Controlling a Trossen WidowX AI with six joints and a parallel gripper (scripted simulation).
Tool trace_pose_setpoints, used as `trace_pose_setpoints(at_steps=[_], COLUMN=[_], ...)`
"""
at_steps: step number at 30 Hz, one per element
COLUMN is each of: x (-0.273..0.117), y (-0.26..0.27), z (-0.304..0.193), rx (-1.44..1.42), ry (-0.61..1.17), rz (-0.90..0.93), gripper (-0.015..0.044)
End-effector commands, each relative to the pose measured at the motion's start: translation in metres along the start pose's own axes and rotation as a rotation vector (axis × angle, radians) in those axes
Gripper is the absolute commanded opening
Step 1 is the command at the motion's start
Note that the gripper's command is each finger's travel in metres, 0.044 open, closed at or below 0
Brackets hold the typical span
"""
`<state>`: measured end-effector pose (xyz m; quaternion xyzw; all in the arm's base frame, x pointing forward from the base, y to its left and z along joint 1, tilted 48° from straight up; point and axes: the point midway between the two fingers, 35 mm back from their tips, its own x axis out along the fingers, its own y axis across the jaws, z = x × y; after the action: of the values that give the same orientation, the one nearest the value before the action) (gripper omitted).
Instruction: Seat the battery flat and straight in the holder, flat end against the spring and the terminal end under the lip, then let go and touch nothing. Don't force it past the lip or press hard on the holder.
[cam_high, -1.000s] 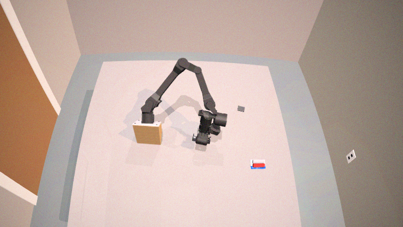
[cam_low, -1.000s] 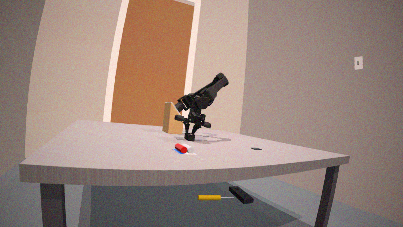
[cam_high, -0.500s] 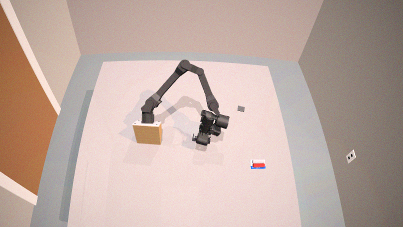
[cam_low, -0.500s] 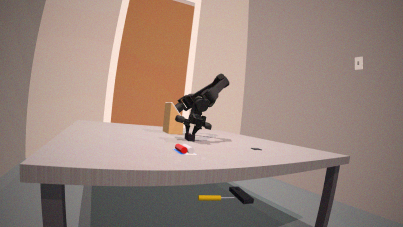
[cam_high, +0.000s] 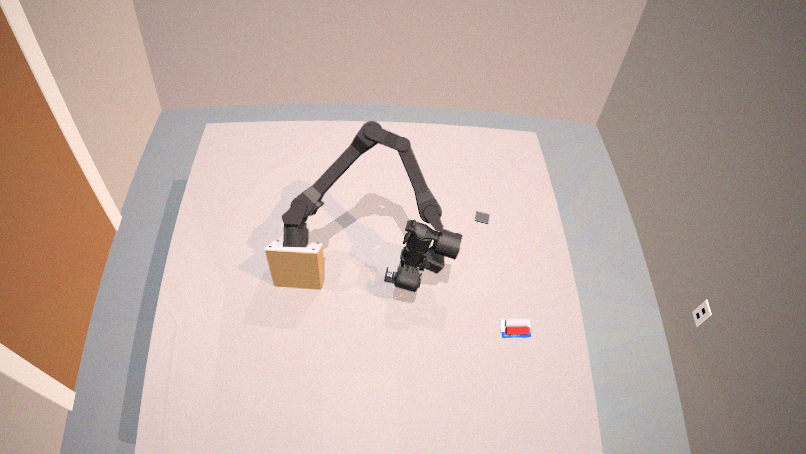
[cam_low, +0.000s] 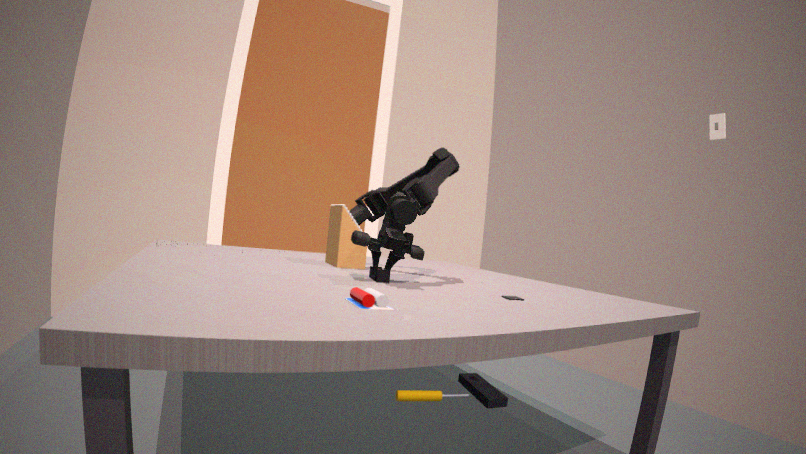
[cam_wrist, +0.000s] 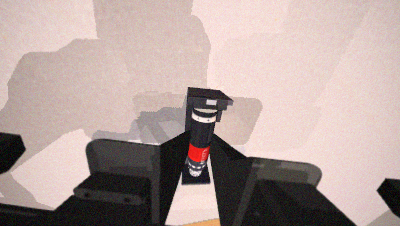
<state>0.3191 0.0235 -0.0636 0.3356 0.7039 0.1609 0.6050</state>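
Note:
The black battery with a red band lies lengthwise in or just above the black holder in the wrist view. Its pale-ringed end is at the holder's far wall, close to the lip. Its other end is by the silvery spring at the near end. My gripper is shut on the battery, with one finger on each side, low over the holder. Whether the battery lies fully flat is unclear. The fingers hide part of the holder's sides, and the top view does not show the battery clearly.
A red cylinder and a white cylinder lie side by side on a blue and white base. A small dark plate lies apart. A wooden block stands beneath the arm's base.

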Motion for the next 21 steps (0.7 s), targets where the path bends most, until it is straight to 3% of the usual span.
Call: trace_pose_setpoints(at_steps=[1,21], x=[0.0005,-0.0006], y=[-0.0003,-0.0001], z=[0.0015,0.0076], rx=[0.001,0.0], ry=[0.009,0.017], rz=[0.001,0.0], gripper=[0.0072,0.0072])
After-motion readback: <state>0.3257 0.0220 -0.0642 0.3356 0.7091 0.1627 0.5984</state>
